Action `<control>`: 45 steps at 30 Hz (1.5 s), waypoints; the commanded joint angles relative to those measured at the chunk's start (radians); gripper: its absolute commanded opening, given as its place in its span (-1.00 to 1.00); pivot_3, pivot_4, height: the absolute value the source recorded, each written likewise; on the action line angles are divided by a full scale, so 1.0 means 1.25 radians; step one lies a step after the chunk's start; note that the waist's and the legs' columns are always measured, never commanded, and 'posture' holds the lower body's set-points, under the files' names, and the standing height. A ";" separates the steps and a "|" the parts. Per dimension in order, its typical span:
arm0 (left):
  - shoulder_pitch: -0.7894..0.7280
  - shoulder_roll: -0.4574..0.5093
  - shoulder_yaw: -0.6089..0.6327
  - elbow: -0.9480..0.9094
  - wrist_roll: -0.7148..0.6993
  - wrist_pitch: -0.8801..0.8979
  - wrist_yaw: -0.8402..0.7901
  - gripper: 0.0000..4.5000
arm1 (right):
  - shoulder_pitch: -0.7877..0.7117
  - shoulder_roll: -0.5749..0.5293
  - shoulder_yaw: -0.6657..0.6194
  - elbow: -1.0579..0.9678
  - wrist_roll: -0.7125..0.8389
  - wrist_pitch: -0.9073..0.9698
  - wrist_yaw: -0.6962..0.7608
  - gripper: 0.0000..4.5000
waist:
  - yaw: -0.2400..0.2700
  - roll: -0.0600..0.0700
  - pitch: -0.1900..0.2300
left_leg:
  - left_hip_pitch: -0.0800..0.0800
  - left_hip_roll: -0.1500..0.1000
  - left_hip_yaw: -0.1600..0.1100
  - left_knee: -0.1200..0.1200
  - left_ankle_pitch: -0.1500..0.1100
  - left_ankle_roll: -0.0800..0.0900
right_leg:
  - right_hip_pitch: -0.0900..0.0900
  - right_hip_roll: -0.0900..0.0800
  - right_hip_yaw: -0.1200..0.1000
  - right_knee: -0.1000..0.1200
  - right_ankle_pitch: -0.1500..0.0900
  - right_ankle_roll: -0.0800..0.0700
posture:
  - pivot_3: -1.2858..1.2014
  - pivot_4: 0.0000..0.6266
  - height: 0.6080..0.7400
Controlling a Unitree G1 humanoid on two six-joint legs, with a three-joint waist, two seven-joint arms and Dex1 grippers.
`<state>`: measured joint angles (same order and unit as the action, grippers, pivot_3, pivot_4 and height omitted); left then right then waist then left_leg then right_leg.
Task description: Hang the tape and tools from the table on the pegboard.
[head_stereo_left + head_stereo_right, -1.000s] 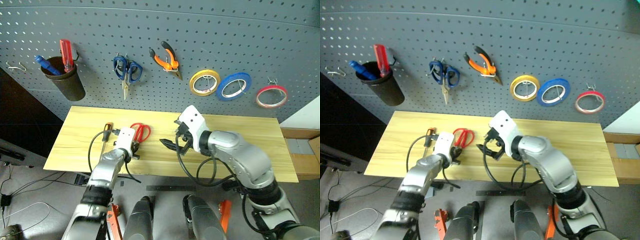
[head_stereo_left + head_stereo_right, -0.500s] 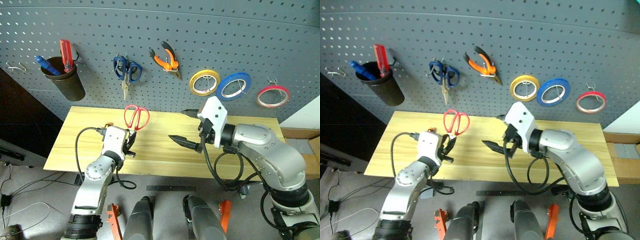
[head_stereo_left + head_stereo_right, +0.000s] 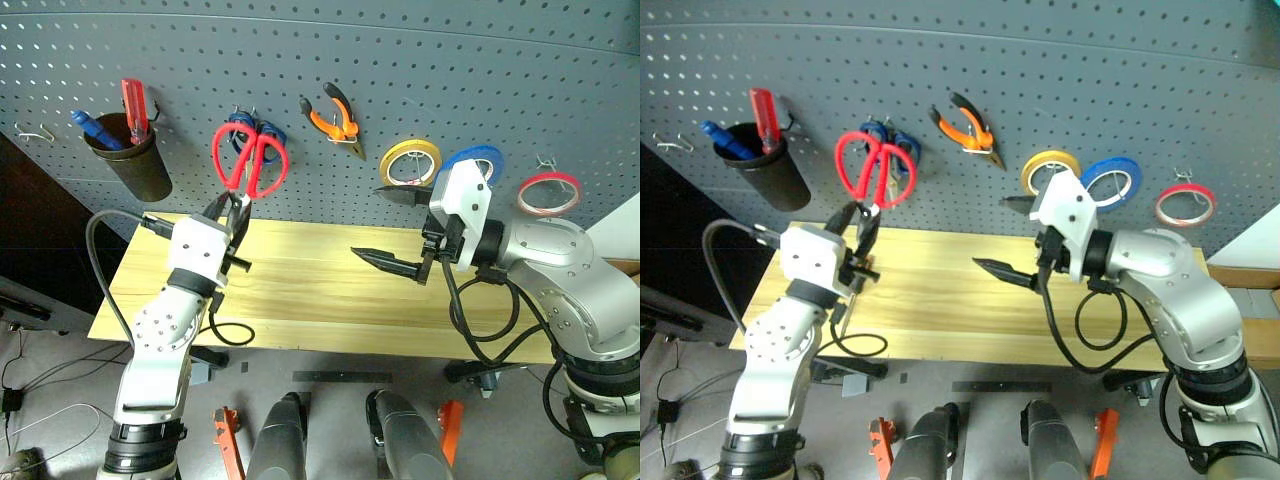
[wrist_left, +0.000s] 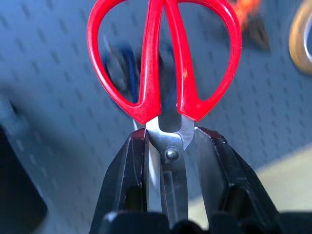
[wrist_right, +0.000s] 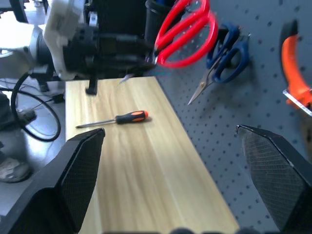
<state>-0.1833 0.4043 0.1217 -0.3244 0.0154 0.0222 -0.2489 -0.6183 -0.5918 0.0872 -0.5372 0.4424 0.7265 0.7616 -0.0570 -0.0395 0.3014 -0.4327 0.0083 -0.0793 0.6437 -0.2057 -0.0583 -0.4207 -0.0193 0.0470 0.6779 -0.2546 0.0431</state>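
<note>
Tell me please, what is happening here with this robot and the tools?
The robot is hanging tools on the pegboard. Its left hand is shut on the red-handled scissors, held by the blades with the handles up in front of the board, close to the blue-handled scissors already hanging there. The right hand is open and holds nothing. A screwdriver lies on the table.

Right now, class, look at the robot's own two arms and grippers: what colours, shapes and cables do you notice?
Both arms are rounded silver-grey metal shells with black joints. Each wrist carries a white boxy housing, and each gripper, left gripper and right gripper, has two black fingers that taper to points; the inner pads look finely textured. A loose black cable loops from each wrist housing down along the forearm.
</note>
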 commanded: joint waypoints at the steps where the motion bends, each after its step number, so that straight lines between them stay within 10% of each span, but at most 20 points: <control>1: -0.028 0.006 0.014 0.013 0.005 -0.020 0.008 -0.53 | -0.025 -0.003 -0.009 0.005 -0.010 -0.032 -0.004 1.00 | 0.000 0.000 0.000 | 0.000 0.000 0.000 0.000 0.000 0.000 | 0.000 0.000 0.000 0.000 0.000 0.000 | -0.03 -0.24 1.00; 26: -0.173 -0.017 -0.039 0.235 0.017 0.044 -0.006 -0.53 | -0.103 0.078 -0.029 0.043 0.000 -0.063 -0.063 1.00 | -0.002 0.000 0.000 | 0.000 0.000 0.000 0.000 0.000 0.000 | 0.000 0.000 0.000 0.000 0.000 0.000 | -0.05 -0.17 1.00; 37: -0.115 -0.012 -0.054 0.221 0.016 0.128 -0.030 0.99 | -0.066 0.071 -0.003 0.021 0.006 -0.016 -0.087 1.00 | -0.003 0.000 0.000 | 0.000 0.000 0.000 0.000 0.000 0.000 | 0.000 0.000 0.000 0.000 0.000 0.000 | -0.05 -0.12 1.00; 45: -0.077 0.019 0.020 0.247 -0.045 0.365 -0.052 0.99 | -0.047 0.162 0.075 -0.023 0.014 0.276 -0.255 1.00 | -0.009 0.002 0.002 | 0.000 0.001 -0.001 0.000 0.000 0.000 | -0.001 0.001 0.000 0.002 0.000 0.000 | -0.04 0.00 1.00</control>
<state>-0.2554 0.4006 0.0842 -0.0129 -0.0282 0.4426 -0.3342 -0.6728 -0.4082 0.1800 -0.5100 0.4329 0.9992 0.4831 -0.0684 -0.0375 0.3041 -0.4327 0.0106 -0.0806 0.6438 -0.2057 -0.0582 -0.4219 -0.0177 0.0465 0.6800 -0.2549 0.0427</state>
